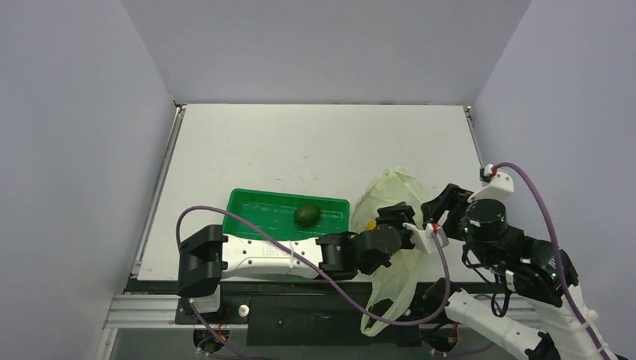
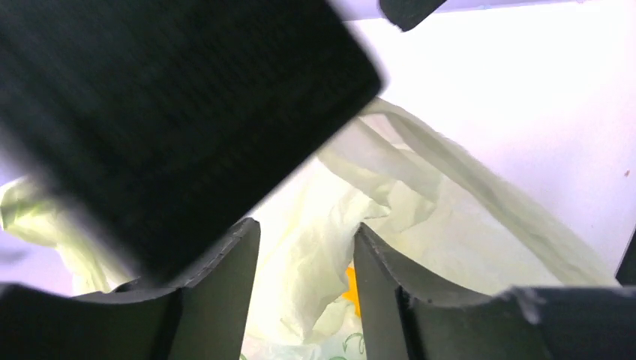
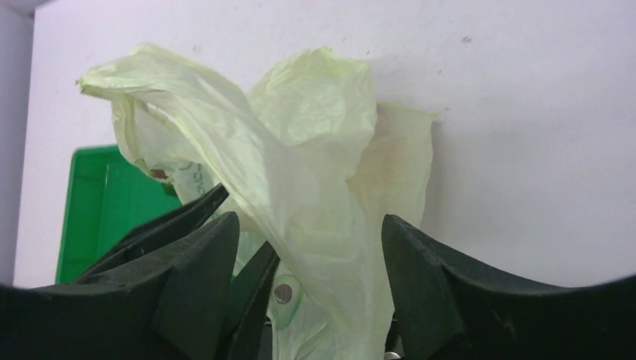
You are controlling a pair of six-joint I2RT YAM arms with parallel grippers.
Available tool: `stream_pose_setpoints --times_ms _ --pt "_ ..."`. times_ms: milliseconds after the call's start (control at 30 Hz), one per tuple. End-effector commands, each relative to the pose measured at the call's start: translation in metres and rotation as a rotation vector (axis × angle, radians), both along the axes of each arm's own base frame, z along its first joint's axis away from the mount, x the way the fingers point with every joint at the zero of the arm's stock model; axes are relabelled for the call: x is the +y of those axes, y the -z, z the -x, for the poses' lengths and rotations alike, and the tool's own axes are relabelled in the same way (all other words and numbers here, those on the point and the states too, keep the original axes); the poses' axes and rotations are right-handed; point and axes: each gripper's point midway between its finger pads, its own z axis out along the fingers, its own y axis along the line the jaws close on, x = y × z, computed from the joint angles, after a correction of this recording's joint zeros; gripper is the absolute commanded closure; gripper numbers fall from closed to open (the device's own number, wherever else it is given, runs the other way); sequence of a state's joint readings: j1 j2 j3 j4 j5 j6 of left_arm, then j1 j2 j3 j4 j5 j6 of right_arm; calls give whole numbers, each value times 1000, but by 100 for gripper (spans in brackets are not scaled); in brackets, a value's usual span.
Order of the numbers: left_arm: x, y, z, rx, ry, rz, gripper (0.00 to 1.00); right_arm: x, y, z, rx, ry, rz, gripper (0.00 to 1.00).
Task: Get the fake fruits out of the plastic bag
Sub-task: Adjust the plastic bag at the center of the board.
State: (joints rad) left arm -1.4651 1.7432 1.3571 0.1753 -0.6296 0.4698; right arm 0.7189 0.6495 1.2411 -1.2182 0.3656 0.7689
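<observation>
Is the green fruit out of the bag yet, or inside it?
Out. The green fruit lies in the green tray, left of the bag and apart from it.

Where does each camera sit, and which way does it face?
Top external: above and behind the bases, looking down on the table, green tray, dark green fruit and plastic bag; both arms show.
Left wrist: on the left arm, facing into the bag; the open left gripper frames it.
Right wrist: on the right arm, facing across the bag toward the tray; the open right gripper shows.
Shared: bag in all three; tray in top and right wrist.
</observation>
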Motion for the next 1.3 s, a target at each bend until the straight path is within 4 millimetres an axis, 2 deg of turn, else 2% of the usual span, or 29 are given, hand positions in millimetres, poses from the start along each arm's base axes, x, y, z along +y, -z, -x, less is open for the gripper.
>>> stream_pose_setpoints --times_ms 0,100,200,267,300,333,367,400,433,467,500,533,567,600,633,800,833,867,900,933,967,1000,1067,1167,1200,1233,1267 --pt "13 -2 -40 -4 -139 -43 60 -53 -27 17 -111 193 -28 32" --pt "7 -7 -44 64 -107 -9 76 -86 -33 27 -157 323 -36 26" --pt "13 -1 -52 152 -90 -8 88 -112 -38 37 -191 402 -14 23" --pt "16 -2 -56 211 -79 25 99 -117 -40 39 -205 409 -17 22" --pt "16 -3 -54 246 -54 36 100 -117 -39 38 -203 408 -27 22" --pt "20 -4 -63 292 -69 69 100 -114 -37 36 -195 381 -23 22" --pt "20 -2 -61 337 -41 73 100 -109 -34 34 -185 374 -39 22" --pt "21 -4 -69 395 -41 112 100 -102 -32 32 -178 329 -55 22" --pt "30 2 -81 429 -68 104 100 -94 -25 29 -165 299 -59 21" --pt "26 -5 -81 478 -50 143 100 -75 -26 26 -164 216 -113 19" --pt "32 2 -92 522 -76 139 100 -63 -17 24 -148 162 -93 17" --pt "26 -6 -91 589 -48 187 100 -43 -18 23 -137 83 -135 17" --pt "30 0 -102 633 -66 192 100 -26 -13 23 -115 31 -150 16" --pt "24 -8 -100 699 -34 241 100 -14 -10 22 -96 -4 -145 16" --pt "25 -5 -110 738 -39 263 100 -1 -6 22 -75 -39 -159 16" --pt "17 -18 -125 878 -26 377 100 41 17 16 -13 -95 -184 12" --pt "15 -22 -129 891 -26 397 100 52 14 15 -13 -116 -220 11" --pt "12 -17 -129 912 -22 385 100 60 17 13 -3 -130 -216 11" --pt "9 -26 -130 911 -11 397 100 71 15 11 2 -146 -227 11" --pt "8 -19 -130 926 -19 379 100 75 14 9 3 -148 -226 11" --pt "6 -28 -130 923 -5 388 100 79 17 4 8 -130 -204 11" --pt "6 -23 -130 935 -15 376 100 78 19 -1 2 -106 -189 10" --pt "7 -28 -130 939 -18 382 100 80 30 -10 25 -69 -147 10" --pt "11 -36 -137 925 -38 399 100 79 63 -26 112 4 -98 10" --pt "15 -42 -141 918 -50 411 100 76 79 -29 148 27 -88 10" --pt "18 -44 -144 914 -57 417 100 71 91 -31 162 48 -65 12" --pt "24 -50 -151 910 -69 434 100 67 94 -35 140 72 -55 16"
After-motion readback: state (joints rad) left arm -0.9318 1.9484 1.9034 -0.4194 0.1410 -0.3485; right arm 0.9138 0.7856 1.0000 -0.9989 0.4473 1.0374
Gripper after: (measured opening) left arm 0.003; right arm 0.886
